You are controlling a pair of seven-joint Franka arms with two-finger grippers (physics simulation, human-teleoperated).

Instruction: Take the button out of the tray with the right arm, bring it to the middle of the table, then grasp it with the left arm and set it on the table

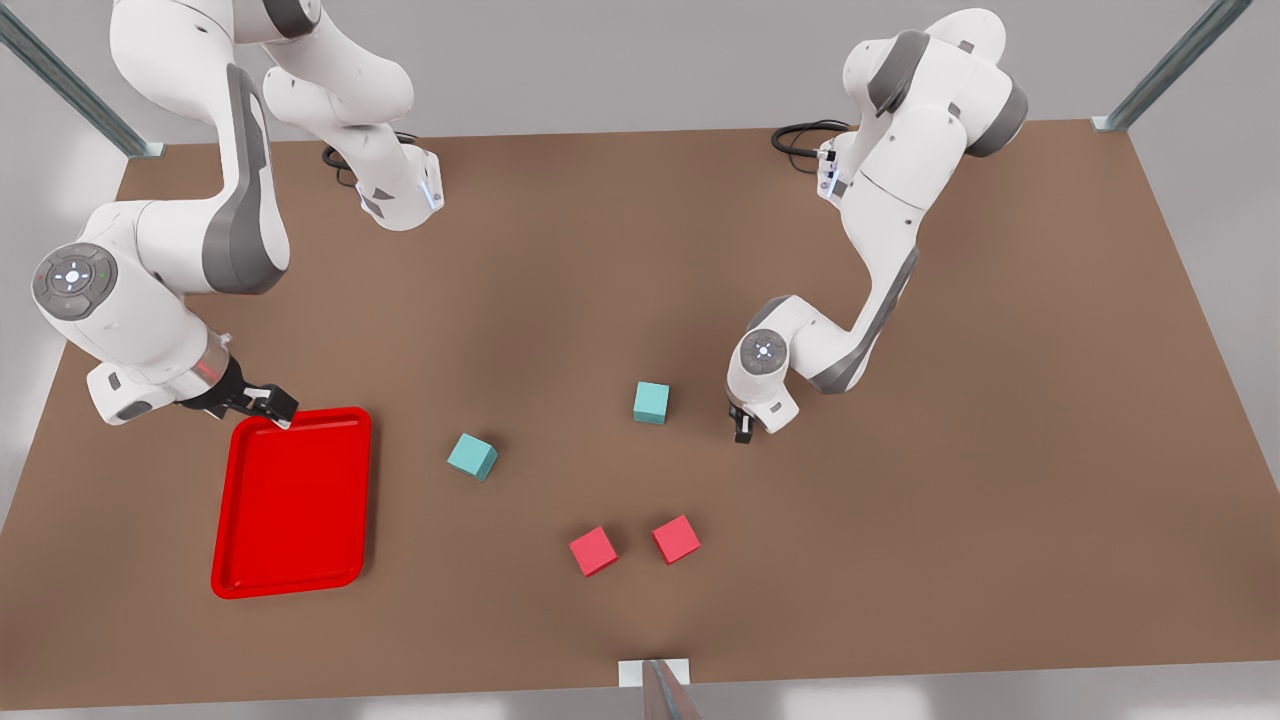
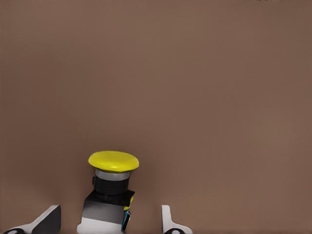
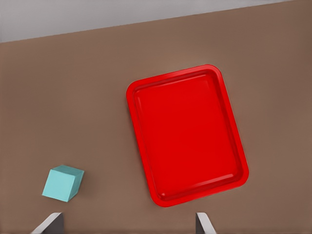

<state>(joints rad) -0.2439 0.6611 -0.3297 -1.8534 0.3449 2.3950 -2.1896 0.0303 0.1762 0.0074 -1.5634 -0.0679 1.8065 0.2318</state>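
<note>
- Nearest the front edge of the table, two red cubes sit side by side, well apart from the action.
- On the near part of the front view's left lies the tray, with nothing in it.
- Farther in, a teal cube sits right of the tray, and a second teal cube lies near the table's middle.
- Just right of that second cube, the left gripper is in the air above the tabletop.
- Its wrist view shows the button on its side, yellow cap pointing sideways, between the fingers. They are spread, with a gap of table on each side, but the button is held.
- I judge the button to be held in the air, though its base is out of sight.
- Good practice now is to keep the grip on the button and set it down on clear table. The button moves along with the gripper, and the nearby teal cube leaves little room on that side.
- At the tray's far corner the right gripper waits above the rim, fingers spread and empty, looking down on the tray and the first teal cube.
</note>
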